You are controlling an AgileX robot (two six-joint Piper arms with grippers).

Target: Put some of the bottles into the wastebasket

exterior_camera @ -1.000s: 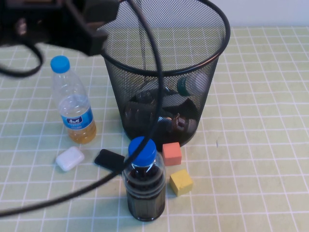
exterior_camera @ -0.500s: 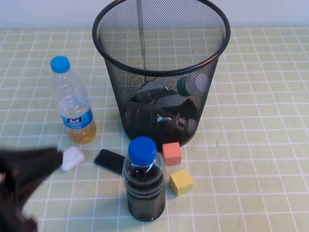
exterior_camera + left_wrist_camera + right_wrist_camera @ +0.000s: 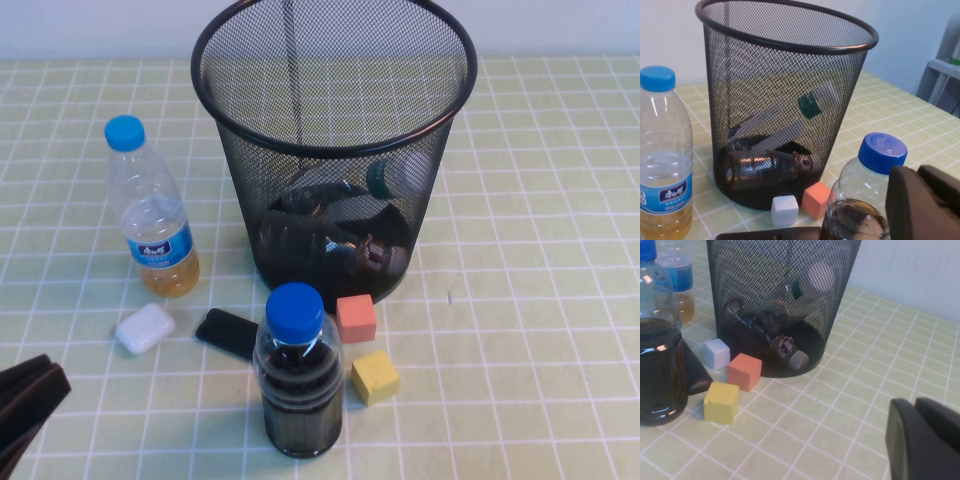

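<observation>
The black wire-mesh wastebasket (image 3: 335,150) stands at the back middle of the table. Inside it, a clear bottle with a white end and a green part (image 3: 383,178) leans on the wall; it also shows in the left wrist view (image 3: 812,102). A small bottle with an amber-brown neck (image 3: 368,252) lies on the bottom among dark items, also in the right wrist view (image 3: 790,351). My left gripper (image 3: 28,395) is shut and empty at the front left corner. My right gripper (image 3: 915,405) is shut and empty, low over the table right of the basket, outside the high view.
A tall blue-capped bottle (image 3: 150,215) stands left of the basket. A dark blue-capped bottle (image 3: 297,375) stands in front of it. A white case (image 3: 145,327), a black flat object (image 3: 228,332), an orange cube (image 3: 355,317) and a yellow cube (image 3: 374,376) lie nearby.
My left arm and its cable have drawn back from above the basket to the front left corner. The bottles and blocks have not moved.
</observation>
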